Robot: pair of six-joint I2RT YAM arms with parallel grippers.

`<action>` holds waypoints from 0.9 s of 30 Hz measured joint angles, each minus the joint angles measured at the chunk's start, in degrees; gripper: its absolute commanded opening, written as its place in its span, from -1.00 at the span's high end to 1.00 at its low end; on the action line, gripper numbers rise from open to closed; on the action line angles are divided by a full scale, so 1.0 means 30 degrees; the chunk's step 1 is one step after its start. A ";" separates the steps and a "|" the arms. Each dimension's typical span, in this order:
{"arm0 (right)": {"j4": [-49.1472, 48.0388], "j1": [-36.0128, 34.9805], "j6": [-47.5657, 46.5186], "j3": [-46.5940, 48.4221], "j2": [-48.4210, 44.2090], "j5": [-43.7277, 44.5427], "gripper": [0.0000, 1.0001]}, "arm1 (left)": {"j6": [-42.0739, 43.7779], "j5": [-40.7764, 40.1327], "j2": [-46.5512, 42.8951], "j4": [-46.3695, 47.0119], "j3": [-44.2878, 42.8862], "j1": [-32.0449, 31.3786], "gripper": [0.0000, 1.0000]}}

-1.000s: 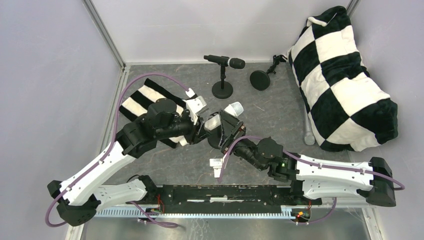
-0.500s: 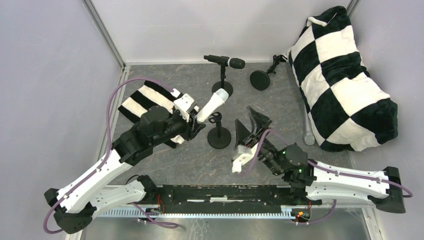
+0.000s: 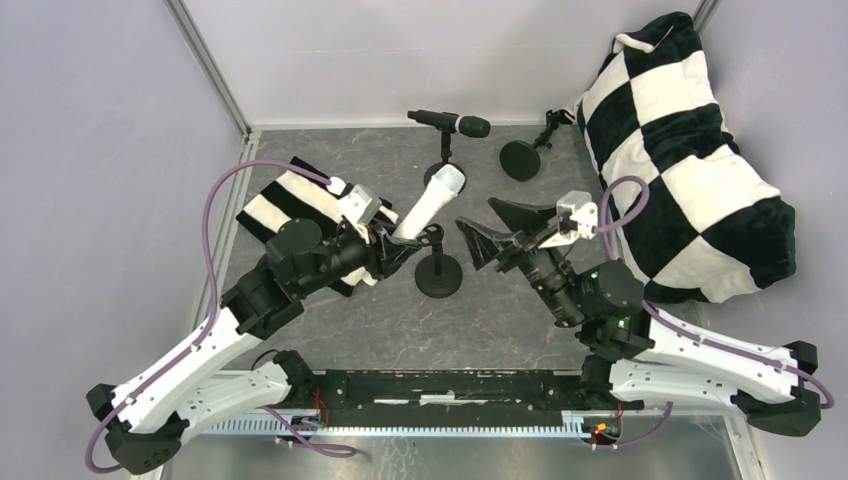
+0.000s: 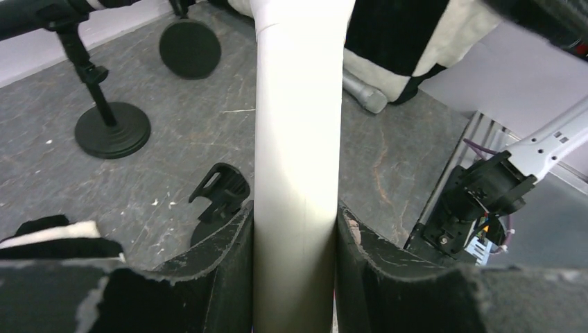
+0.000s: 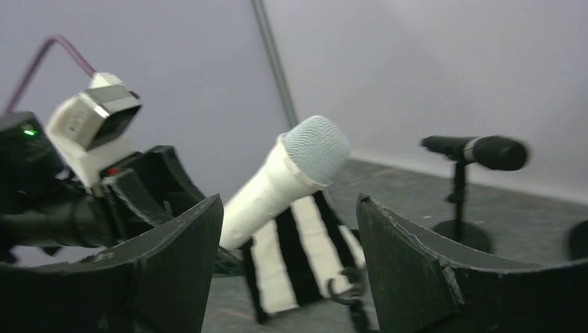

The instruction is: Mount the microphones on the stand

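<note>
My left end effector (image 3: pixel 398 238) is clamped on the white microphone (image 3: pixel 430 205), both fingers pressed against the lower part of its body. In the left wrist view the white barrel (image 4: pixel 297 139) runs straight up between the pads. The microphone is off the bench (image 3: pixel 380 310) and tilted, with its mesh head raised and pointing toward the rear. It hangs over the empty stand (image 3: pixel 438 275) in the middle of the bench. That stand's clip (image 4: pixel 222 191) sits just beside the barrel, but I cannot tell whether the two touch.

My right end effector (image 3: pixel 478 215) has its fingers spread wide with nothing between them. It hovers just right of the empty stand and faces the white microphone. From the right wrist I look between the fingers at the mesh head (image 5: pixel 315 147) and the left arm's wrist camera.

The black microphone (image 3: pixel 450 122) is mounted level on the rear stand (image 3: pixel 445 150). Its base is partly hidden behind the white microphone's head in the top view. A third stand (image 3: pixel 520 160) lies tipped over near the back right, its round base turned toward the camera.

The silver-grey microphone (image 3: pixel 617 265) lies on the bench along the edge of a black-and-white checked cushion (image 3: pixel 690 170). A striped black-and-white cloth (image 3: pixel 285 200) lies under my left arm.
</note>
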State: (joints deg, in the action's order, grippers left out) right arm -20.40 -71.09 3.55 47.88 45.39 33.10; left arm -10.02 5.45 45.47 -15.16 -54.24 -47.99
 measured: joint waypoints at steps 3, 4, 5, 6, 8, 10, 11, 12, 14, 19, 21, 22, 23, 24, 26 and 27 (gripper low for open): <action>-0.0058 0.0386 0.3512 0.0219 0.0758 -0.1231 -0.53 | -0.0197 0.0823 0.0284 0.0605 0.0022 0.0000 0.96; -0.0073 0.0474 0.4626 0.0219 0.1035 -0.1617 -0.52 | -0.0386 0.1035 0.0306 0.0882 0.0087 0.0000 0.96; -0.0087 0.0532 0.5537 0.0219 0.1268 -0.1894 -0.52 | -0.0532 0.1246 0.0284 0.1166 0.0204 0.0000 0.96; -0.0095 0.0597 0.6382 0.0219 0.1472 -0.2142 -0.52 | -0.0627 0.1326 0.0219 0.1443 0.0328 0.0000 0.96; -0.0248 0.0721 0.7956 0.0219 0.1807 -0.2535 -0.52 | -0.0860 0.1406 -0.0015 0.2040 0.0714 0.0000 0.96; -0.0539 0.0852 0.8867 0.0219 0.2018 -0.2616 -0.52 | -0.1027 0.1464 -0.0211 0.2419 0.0976 0.0000 0.96; -0.0743 0.0933 0.9238 0.0219 0.2135 -0.2630 -0.51 | -0.1093 0.1566 -0.0291 0.2623 0.1086 0.0007 0.96; -0.0984 0.1042 0.9617 0.0219 0.2273 -0.2703 -0.51 | -0.1093 0.1705 -0.0328 0.2790 0.1137 0.0000 0.96; -0.1472 0.1311 1.0338 0.0219 0.2623 -0.2994 -0.51 | -0.1100 0.1931 -0.0342 0.3118 0.1195 0.0000 0.96; -0.2106 0.2280 1.1985 0.0255 0.3730 -0.4080 -0.50 | -0.1107 0.2528 -0.0379 0.3548 0.1348 0.0000 0.96; -0.2208 0.2747 1.2641 0.0255 0.4109 -0.4605 -0.47 | -0.1107 0.2739 -0.0474 0.3606 0.1392 0.0000 0.96; -0.2266 0.2922 1.2947 0.0255 0.4248 -0.4845 -0.46 | -0.1107 0.2783 -0.0539 0.3657 0.1406 0.0000 0.96; -0.2339 0.3045 1.3151 0.0255 0.4357 -0.5049 -0.44 | -0.1107 0.2841 -0.0597 0.3679 0.1428 0.0000 0.96; -0.2492 0.3191 1.3420 0.0255 0.4481 -0.5260 -0.42 | -0.1107 0.2878 -0.0656 0.3687 0.1450 0.0000 0.96; -0.2929 0.3359 1.3835 0.0255 0.4707 -0.5654 -0.38 | -0.1107 0.2900 -0.0721 0.3694 0.1479 0.0000 0.96; -0.3089 0.3388 1.3937 0.0255 0.4794 -0.5770 -0.37 | -0.1107 0.2907 -0.0721 0.3694 0.1479 0.0000 0.96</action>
State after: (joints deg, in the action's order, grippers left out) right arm -29.67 -60.93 45.36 48.64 59.77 15.79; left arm -13.34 14.17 43.31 -4.08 -49.80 -47.99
